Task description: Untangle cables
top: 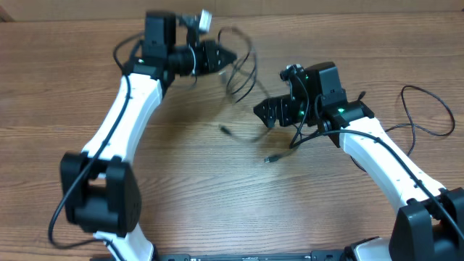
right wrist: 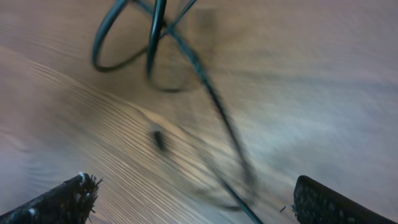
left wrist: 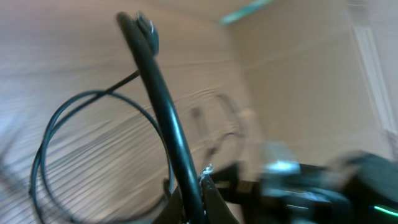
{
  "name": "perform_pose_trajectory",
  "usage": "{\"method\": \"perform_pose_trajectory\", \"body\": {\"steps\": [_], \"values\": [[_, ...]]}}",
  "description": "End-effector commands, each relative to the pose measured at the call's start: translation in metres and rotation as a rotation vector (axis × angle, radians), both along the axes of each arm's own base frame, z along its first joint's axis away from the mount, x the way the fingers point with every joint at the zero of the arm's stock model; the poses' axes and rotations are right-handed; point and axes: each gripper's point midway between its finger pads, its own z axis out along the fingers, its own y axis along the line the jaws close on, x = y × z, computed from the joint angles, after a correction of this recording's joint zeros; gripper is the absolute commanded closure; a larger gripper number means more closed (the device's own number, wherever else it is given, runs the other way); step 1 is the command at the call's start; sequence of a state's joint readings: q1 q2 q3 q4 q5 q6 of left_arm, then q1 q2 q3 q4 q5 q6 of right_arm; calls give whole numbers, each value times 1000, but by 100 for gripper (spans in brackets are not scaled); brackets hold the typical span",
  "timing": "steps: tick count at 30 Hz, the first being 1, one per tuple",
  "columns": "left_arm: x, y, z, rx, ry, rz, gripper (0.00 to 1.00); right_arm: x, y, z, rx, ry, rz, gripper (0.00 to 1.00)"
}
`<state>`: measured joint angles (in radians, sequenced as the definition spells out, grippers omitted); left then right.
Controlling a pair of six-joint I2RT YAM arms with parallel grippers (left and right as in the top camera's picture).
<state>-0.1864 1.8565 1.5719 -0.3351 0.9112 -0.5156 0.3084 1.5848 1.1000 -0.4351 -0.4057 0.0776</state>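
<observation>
Black, thin cables [left wrist: 166, 118] were found near the far middle of the wooden tabletop [top: 188, 196], partly raised from it. One strand was pinched between the closed fingers of the left gripper [top: 226, 56] and held above the wood, with loops hanging from it toward the right arm. The right gripper [top: 265, 112] was seen with its fingers spread wide. Nothing was held by it, and a blurred strand was seen crossing the wood below the gap. A small plug [top: 225, 130] and a second plug [top: 270, 157] were lying on the wood in front of both grippers.

The step in hand was judged to be the pulling apart of the loops, and the task seemed not far along, since the loops were crossed. For the next move, the hanging strand would probably have to be caught by the right gripper and drawn slowly away from the left one, so that no knot is tightened.

Much bare wood was left on the near side. The far edge was close behind the left gripper. Another thin cord [top: 428, 109] beside the right arm could be snagged.
</observation>
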Motion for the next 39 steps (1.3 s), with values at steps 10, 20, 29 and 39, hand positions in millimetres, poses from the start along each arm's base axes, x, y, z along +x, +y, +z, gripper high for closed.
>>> {"method": "perform_pose_trajectory", "body": {"steps": [10,20,29,39], "values": [[-50,-19,92,-152,-88,-170,96,20,17,35,119,-130,23,31],[-38,8,54,-3,-44,-53,96,25,-70,-16,-220,19,-448,96],[-29,88,-30,431,172,282,45,1,-37,-9,-157,56,-183,96],[-51,74,-43,483,239,226,40,-41,52,115,333,-32,348,96]]}}
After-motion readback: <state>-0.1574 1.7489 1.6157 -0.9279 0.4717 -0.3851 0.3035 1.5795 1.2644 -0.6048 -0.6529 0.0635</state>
